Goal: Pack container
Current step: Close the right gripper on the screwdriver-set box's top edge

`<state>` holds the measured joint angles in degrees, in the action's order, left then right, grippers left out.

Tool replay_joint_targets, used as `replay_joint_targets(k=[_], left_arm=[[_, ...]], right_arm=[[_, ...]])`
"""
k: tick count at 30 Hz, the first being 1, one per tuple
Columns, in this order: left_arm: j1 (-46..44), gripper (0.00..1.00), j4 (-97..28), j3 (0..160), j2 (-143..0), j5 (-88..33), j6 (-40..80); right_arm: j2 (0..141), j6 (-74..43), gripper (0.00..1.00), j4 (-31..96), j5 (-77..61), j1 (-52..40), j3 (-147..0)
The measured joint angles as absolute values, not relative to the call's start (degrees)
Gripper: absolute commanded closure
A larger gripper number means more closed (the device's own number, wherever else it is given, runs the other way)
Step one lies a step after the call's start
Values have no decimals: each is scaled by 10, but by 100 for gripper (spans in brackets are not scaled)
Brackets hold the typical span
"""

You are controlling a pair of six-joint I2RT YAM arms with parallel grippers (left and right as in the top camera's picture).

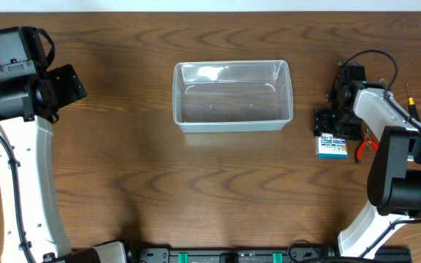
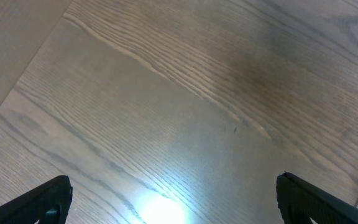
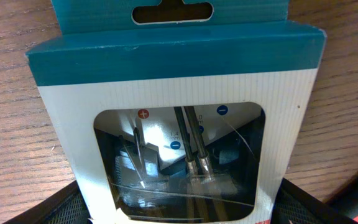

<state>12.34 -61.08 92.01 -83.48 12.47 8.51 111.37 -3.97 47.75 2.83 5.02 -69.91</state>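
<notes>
flanking small box [image 3: 179, 93], right hand [image 3: 180, 206], container [image 1: 232, 126] apart

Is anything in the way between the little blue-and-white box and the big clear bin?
No, nothing that I can see. Only tabletop lies between the box and the bin, and the bin looks empty.
</notes>
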Motion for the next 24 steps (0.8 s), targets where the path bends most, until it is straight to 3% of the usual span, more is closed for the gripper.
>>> replay_joint_targets(k=[11,24], left_arm=[[123,2,-611,920,-835,125,85],[123,2,-611,920,-835,125,85]], right_arm=[[1119,-39,29,490,33,50,-709],[1125,-39,32,518,38,50,-731]])
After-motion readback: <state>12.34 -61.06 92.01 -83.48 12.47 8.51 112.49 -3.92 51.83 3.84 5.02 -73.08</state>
